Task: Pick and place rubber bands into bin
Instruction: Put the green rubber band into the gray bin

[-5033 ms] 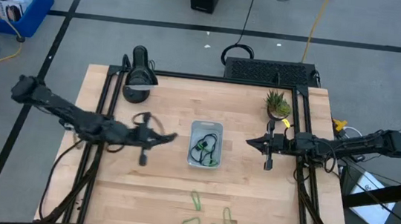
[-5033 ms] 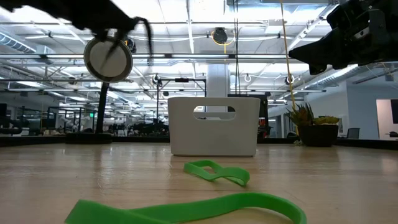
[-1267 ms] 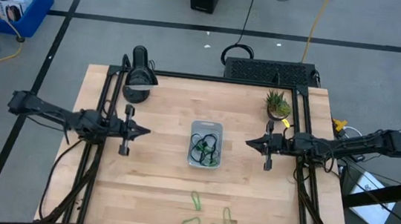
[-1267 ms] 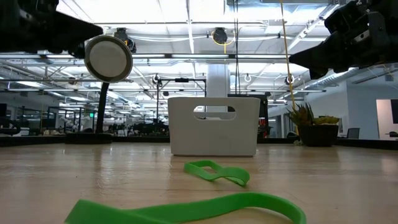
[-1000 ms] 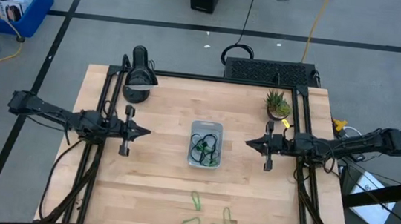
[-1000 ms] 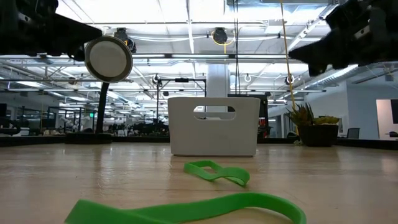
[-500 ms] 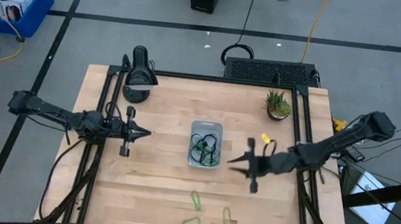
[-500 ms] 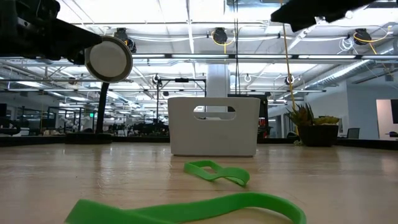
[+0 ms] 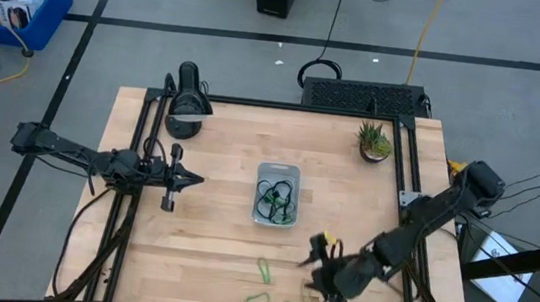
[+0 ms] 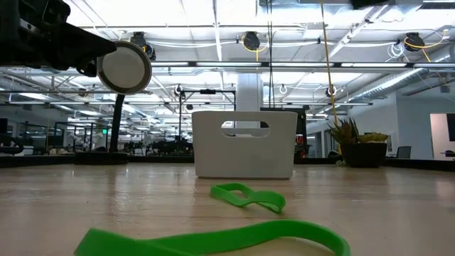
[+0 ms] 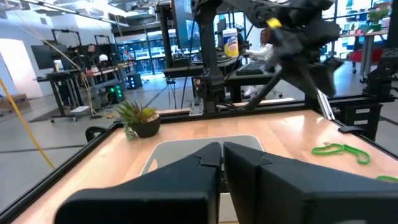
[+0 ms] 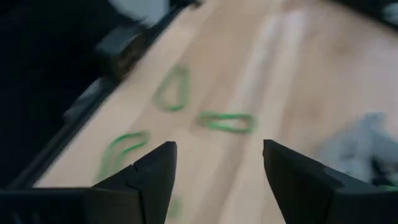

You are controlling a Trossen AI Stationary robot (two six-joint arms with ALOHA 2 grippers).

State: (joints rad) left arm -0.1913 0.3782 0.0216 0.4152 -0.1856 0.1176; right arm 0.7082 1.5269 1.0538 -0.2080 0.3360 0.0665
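Spread fingers (image 12: 158, 177) of right gripper (image 9: 322, 277) above green rubber bands (image 9: 278, 291).

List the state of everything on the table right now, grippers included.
bin: upright at table centre, holds dark and green bands.
green rubber bands: three loose on the wood near the front edge.
right gripper: open, empty, over the loose bands.
left gripper: shut, empty, waiting left of the bin.
potted plant: upright, back right.
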